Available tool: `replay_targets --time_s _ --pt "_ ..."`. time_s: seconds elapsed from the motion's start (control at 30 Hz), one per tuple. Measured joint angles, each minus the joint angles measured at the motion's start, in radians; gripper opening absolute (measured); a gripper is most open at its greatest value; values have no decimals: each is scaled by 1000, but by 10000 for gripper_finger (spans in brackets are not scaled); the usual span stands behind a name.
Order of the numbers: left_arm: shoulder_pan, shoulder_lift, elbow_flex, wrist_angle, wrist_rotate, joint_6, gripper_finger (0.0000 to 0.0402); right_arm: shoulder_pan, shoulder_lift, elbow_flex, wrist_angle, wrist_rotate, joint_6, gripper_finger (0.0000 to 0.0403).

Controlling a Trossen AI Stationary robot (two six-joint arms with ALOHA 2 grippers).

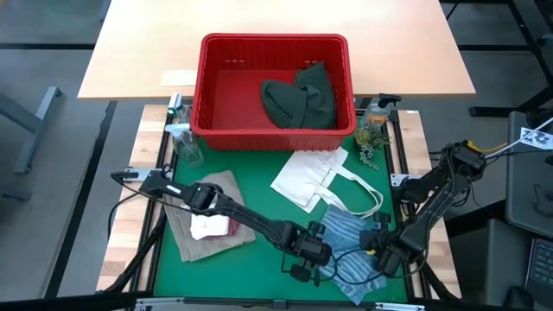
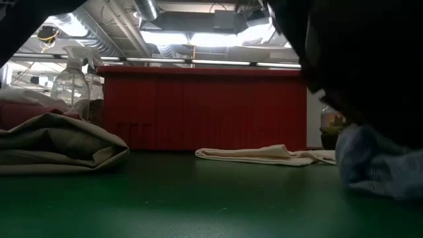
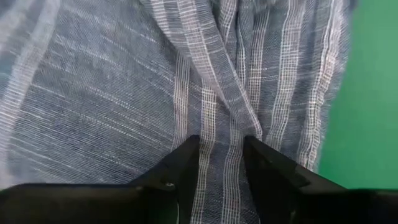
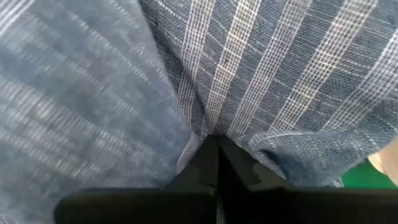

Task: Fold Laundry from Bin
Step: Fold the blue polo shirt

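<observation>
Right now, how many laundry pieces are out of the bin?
4. Tan garment on the mat's left, with a maroon cloth and white cloth on it; striped shirt front right, between both grippers. More may be hidden.

1. Open green mat [image 1: 259,269] between tan garment [image 1: 207,226] and striped shirt [image 1: 350,250], crossed by left arm [image 1: 242,216].
2. Far edge blocked by red bin [image 1: 275,91], flanked by spray bottles [image 1: 183,138].
3. Tote bag [image 1: 315,180] spread mid-mat, just before the bin.

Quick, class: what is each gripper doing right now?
Left gripper: part open on a fold of the blue-white striped shirt.
Right gripper: shut, pinching the same shirt.
</observation>
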Motion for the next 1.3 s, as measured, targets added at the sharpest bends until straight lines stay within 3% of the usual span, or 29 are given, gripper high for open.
replay_targets --time_s 0.17,0.43,0.6,0.9,1.03,1.3 --pt "0 14 2 -23 -9 3 125 0 0 7 -1 3 -2 1" --pt "17 -72 -2 -275 -181 104 125 -28 0 60 40 19 -43 1" --pt "40 -117 -2 -386 -171 44 125 -47 -5 148 2 63 -125 1" --pt "17 -190 -2 -296 -45 -56 125 -44 -18 341 -87 133 -147 1" --pt "-6 -189 -2 -202 -47 -61 125 -44 -18 346 -83 211 -146 1" --pt "-40 -176 -2 -140 -47 -116 125 -44 -18 346 -20 232 -147 1"
